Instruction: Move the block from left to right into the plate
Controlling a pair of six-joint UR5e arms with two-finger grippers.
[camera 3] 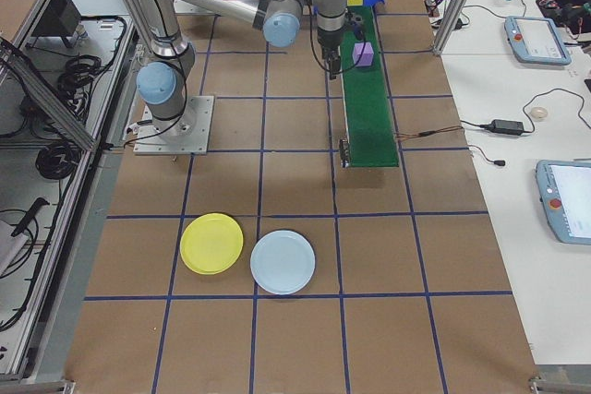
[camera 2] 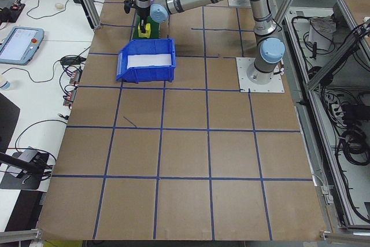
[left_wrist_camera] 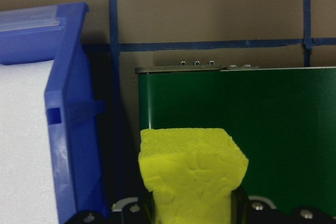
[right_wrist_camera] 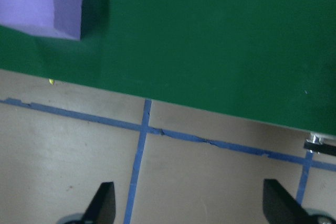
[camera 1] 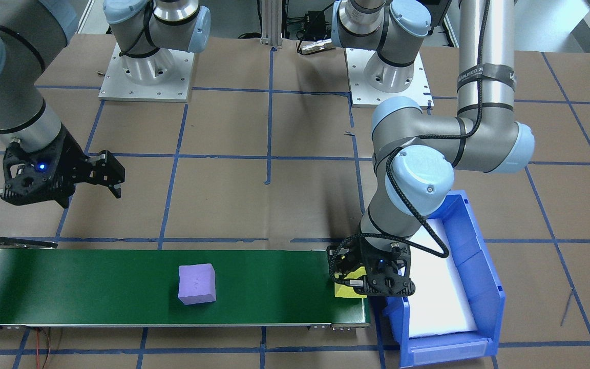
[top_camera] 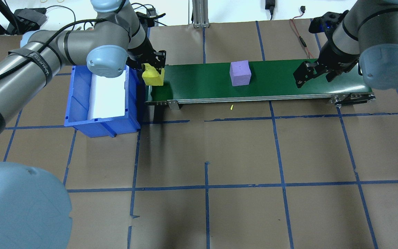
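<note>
Left end effector [top_camera: 153, 69] clamped on a yellow block [top_camera: 153, 76], poised over the conveyor belt's [top_camera: 202, 81] end nearest the blue bin [top_camera: 81, 103], block hanging just above or touching the green surface; cannot tell which. Purple block [top_camera: 240, 73] resting near mid-belt, square-sided with no marked long axis, well apart from both arms. Right end effector [top_camera: 318, 71] with fingers spread and nothing between them, hovering beside the belt, toward its opposite end, somewhat nearer the purple block than the left one. Yellow plate [camera 3: 211, 243] lying on the table toward its right end, well beyond the belt, beside a pale blue plate [camera 3: 283, 262]. Likely next: purple block carried further toward the waiting right arm, then on to the plate.
</note>
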